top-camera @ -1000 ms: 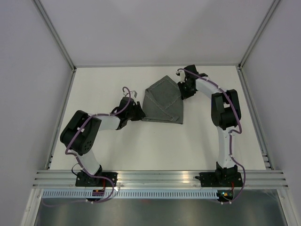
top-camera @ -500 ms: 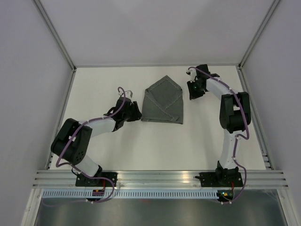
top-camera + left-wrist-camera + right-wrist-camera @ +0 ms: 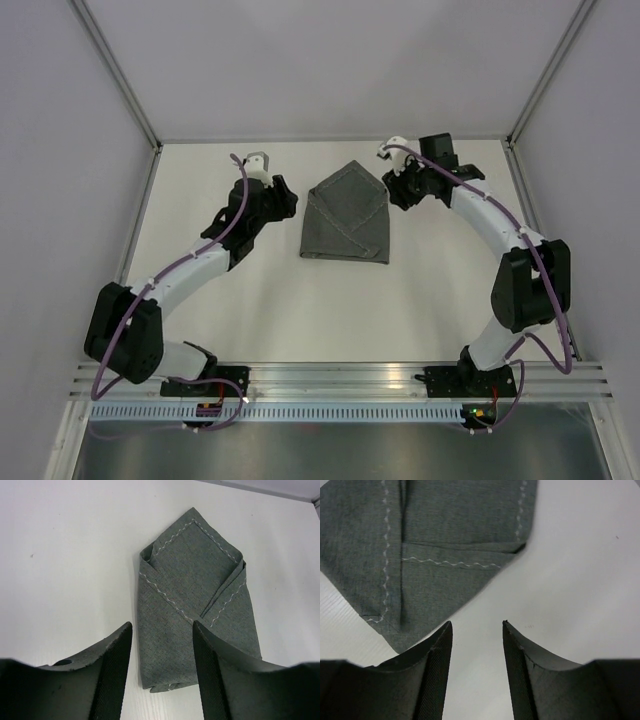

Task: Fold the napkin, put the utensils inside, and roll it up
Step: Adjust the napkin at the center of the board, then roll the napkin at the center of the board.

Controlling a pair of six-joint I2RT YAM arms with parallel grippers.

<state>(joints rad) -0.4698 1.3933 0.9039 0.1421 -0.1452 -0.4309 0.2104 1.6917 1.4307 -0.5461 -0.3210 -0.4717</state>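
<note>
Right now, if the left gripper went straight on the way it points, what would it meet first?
The napkin: its near edge lies straight ahead of the open left gripper. Its height is unclear, so it might touch the table just short of that.

Dark grey napkin [image 3: 346, 217], folded into a pointed envelope shape, flaps overlapping, pale zigzag stitching showing; flat on the table [image 3: 300, 310], peak toward the far edge.
</note>
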